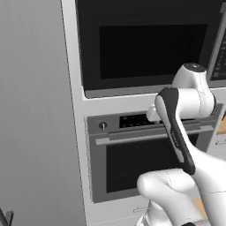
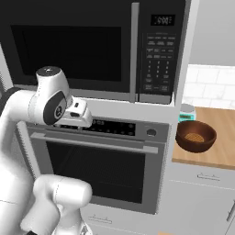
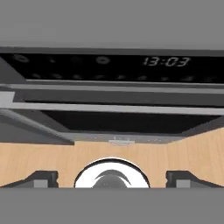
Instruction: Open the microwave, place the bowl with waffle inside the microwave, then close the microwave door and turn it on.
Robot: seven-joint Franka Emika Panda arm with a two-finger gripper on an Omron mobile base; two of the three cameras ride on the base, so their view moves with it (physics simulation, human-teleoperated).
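The black microwave (image 2: pixel 69 46) is built in above a steel oven. Its door (image 1: pixel 150 48) is shut, with the slim vertical handle (image 2: pixel 134 50) beside the keypad panel (image 2: pixel 158 55). The dark brown bowl with a tan waffle (image 2: pixel 196 136) stands on the wooden counter (image 2: pixel 222 137) to the right, well away from the arm. My gripper (image 2: pixel 81 114) hangs below the microwave, close in front of the oven's control strip. In the hand view my fingertips (image 3: pixel 41 178) stand wide apart with nothing between them, so the gripper is open.
The steel wall oven (image 2: pixel 101 170), with its bar handle (image 3: pixel 112 107) and a clock reading 13:03 (image 3: pixel 166 61), is straight ahead of the hand. A small white and teal object (image 2: pixel 186 111) stands behind the bowl. A grey wall panel (image 1: pixel 35 110) rises at the left.
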